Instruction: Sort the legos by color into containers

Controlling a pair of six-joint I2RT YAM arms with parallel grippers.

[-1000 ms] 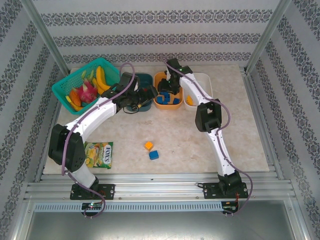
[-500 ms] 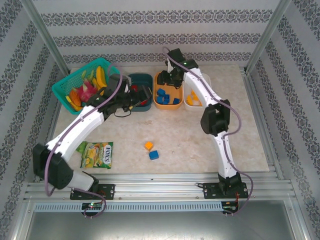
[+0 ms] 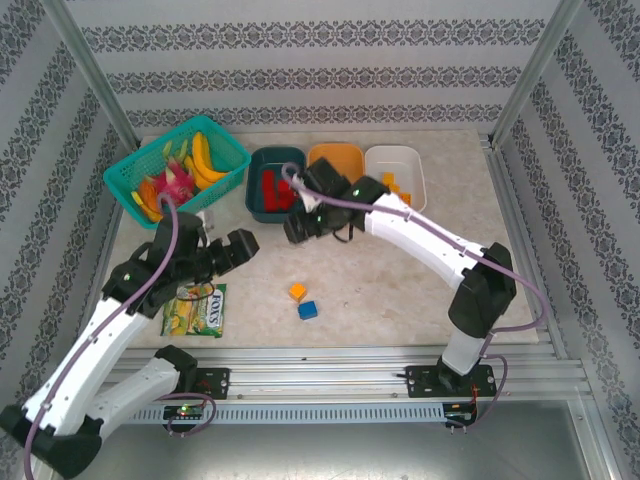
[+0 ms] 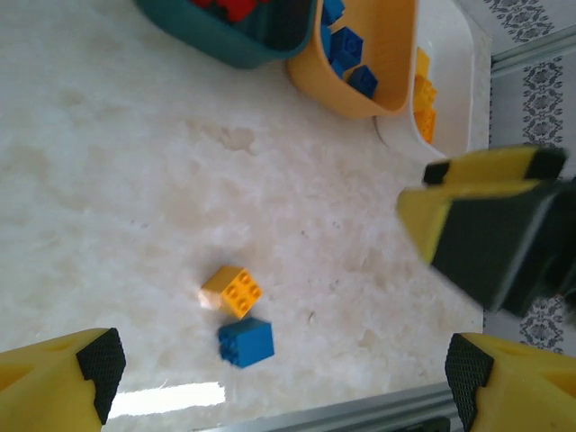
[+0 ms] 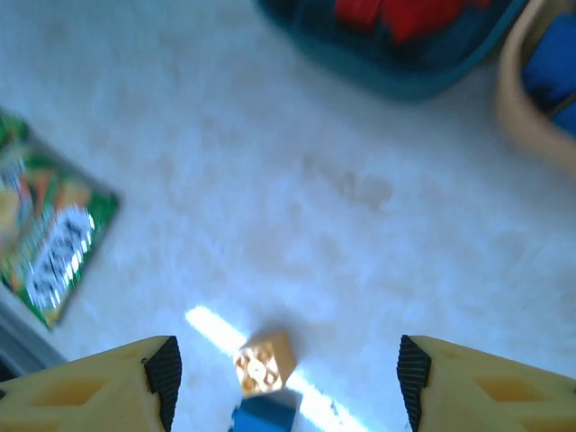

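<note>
Left gripper (image 3: 236, 247) released, jaws wide, empty. Right gripper (image 5: 283, 382) spread too, empty. Yellow lego (image 3: 297, 291) and blue lego (image 3: 308, 310) just beside each other, mid-table, near of bins. Left wrist view: blue legos (image 4: 345, 45) inside orange bin (image 4: 333, 94), arm-covered from overhead. Right wrist view: snack packet (image 5: 49, 243) at left.

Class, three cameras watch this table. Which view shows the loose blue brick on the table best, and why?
The left wrist view: the blue brick appears whole, large and sharp, beside the orange-yellow brick. The top external view has it whole but small. In the right wrist view it is blurred and cut by the bottom edge.
</note>
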